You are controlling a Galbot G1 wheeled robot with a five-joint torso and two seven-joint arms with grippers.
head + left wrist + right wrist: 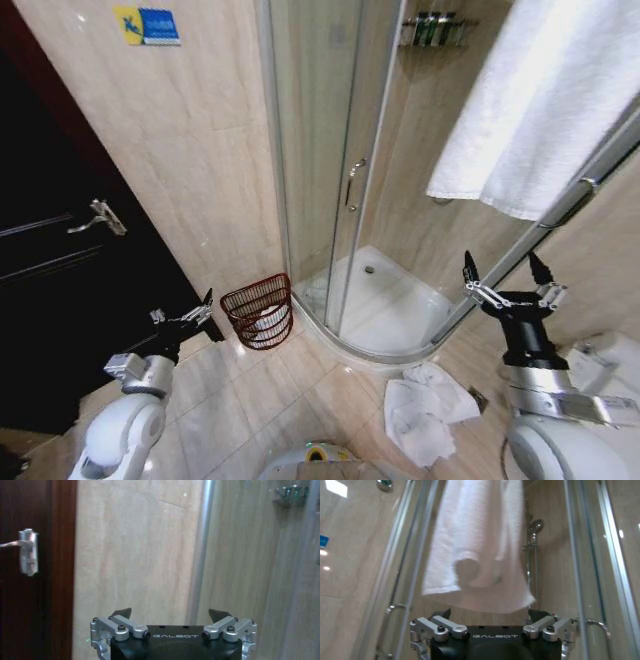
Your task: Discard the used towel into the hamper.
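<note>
Both grippers empty with jaws apart, right gripper (507, 278) raised at 3 o'clock, left gripper (186, 320) beside the hamper (259, 311) at 9; risk: grabbing the hanging towel (540, 100) instead of the crumpled towel (425, 408) on the floor at 5.

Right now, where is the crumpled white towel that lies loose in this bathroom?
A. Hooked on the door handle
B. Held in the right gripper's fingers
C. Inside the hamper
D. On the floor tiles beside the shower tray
D: the crumpled white towel lies on the floor tiles by the shower tray, apart from the hamper and below the open right gripper.
</note>
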